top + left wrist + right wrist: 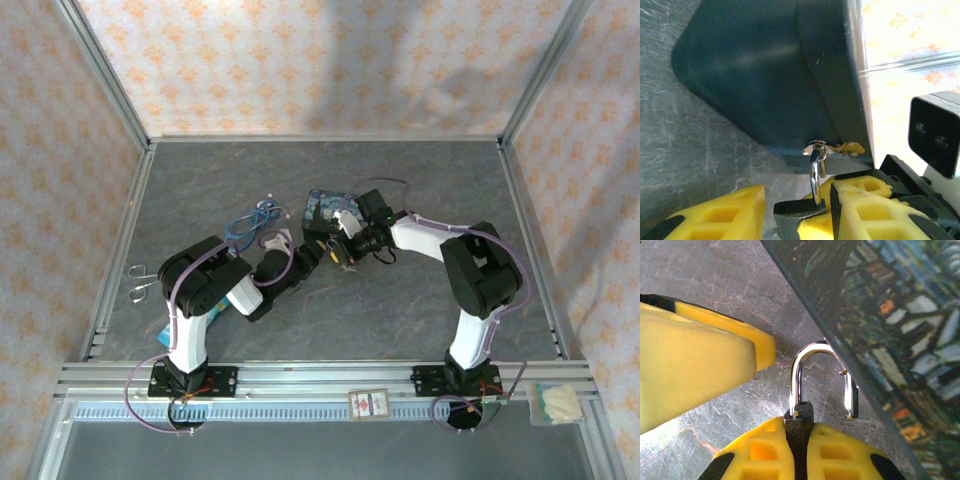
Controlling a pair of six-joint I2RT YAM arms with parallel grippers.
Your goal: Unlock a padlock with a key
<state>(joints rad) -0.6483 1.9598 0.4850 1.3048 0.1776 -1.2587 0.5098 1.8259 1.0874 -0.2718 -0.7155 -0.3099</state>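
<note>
On the desk [420,300], open surface all round, the padlock [796,385] sits at the near side of the tin [900,340], long axis running from body to tin, one shackle leg free; the right hand [799,440] pinches its black body; the left wrist view shows the shackle through the hasp [832,147]; whether the left hand [320,252] grips anything cannot be told.

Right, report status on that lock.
Right hand shut on padlock body. Left hand close beside it, grip unclear. Shackle leg free, hooked through tin latch.
</note>
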